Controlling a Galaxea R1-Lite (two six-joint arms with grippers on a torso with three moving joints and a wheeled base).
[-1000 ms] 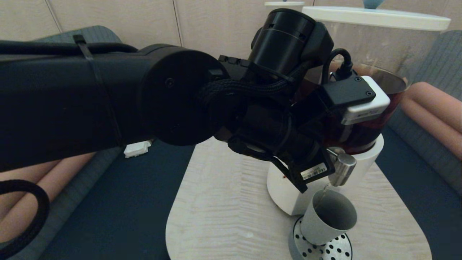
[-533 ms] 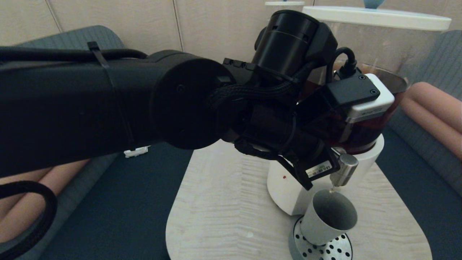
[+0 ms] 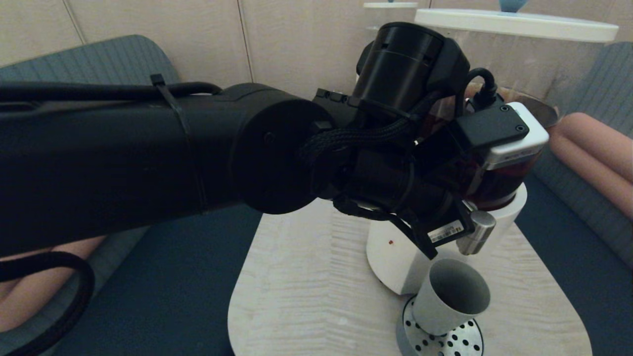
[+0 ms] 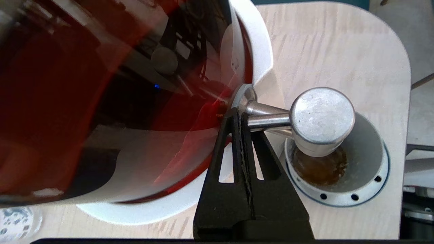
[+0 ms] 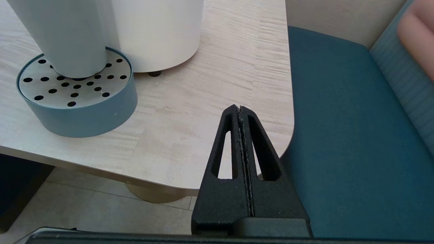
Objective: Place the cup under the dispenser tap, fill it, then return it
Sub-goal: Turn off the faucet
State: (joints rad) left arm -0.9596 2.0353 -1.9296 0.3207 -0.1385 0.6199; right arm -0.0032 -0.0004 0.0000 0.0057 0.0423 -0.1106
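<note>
The grey-green cup (image 3: 452, 296) stands upright on the perforated drip tray (image 3: 445, 343), directly below the steel dispenser tap (image 3: 477, 232). In the left wrist view the cup (image 4: 368, 152) holds a shallow pool of brown liquid (image 4: 318, 169) under the tap's round head (image 4: 322, 117). No liquid runs from the tap. My left gripper (image 4: 237, 113) is shut and empty, its tips against the tap's stem where it meets the dark tank (image 4: 84, 84). My right gripper (image 5: 239, 108) is shut and empty, hovering over the table's near right corner, apart from the cup (image 5: 67, 37).
My left arm (image 3: 198, 148) fills the middle of the head view and hides much of the dispenser. The white dispenser base (image 3: 395, 257) sits just behind the tray. A second clear dispenser (image 3: 390, 15) stands behind. Blue seats (image 5: 339, 135) flank the light wooden table (image 3: 306, 287).
The thin stream from the tap into the cup thinned to a drip and has stopped. My left arm has shifted to the right, the gripper staying by the tap.
</note>
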